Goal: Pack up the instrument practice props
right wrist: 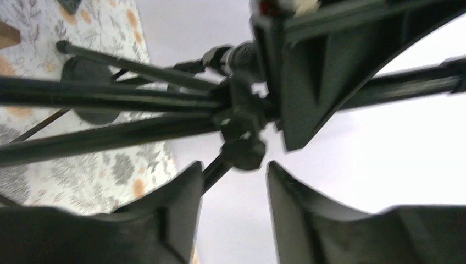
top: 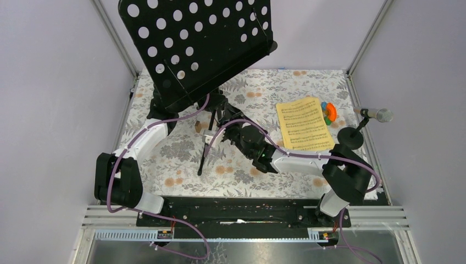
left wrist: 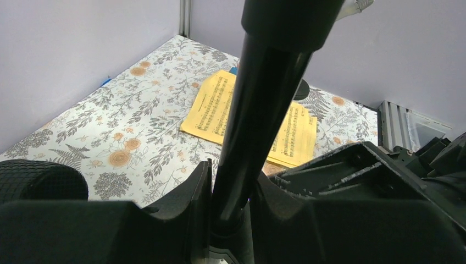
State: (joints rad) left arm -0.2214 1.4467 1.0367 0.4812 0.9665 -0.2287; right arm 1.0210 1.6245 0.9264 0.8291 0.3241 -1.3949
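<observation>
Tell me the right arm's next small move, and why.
I'd probably ease the right gripper forward until its open jaws straddle the tripod hub, then close. The left gripper clamps the stand's pole, so the stand is steadied, and the hub sits just beyond the right jaws with the legs spread.

Blurred tripod legs [right wrist: 110,99], knob [right wrist: 242,154] between parted jaws, floral tablecloth [right wrist: 82,179]

- No words, brands or numbers can be read anywhere.
- The yellow pages [top: 305,124] carry printed lines of music, too small to make out any title.
</observation>
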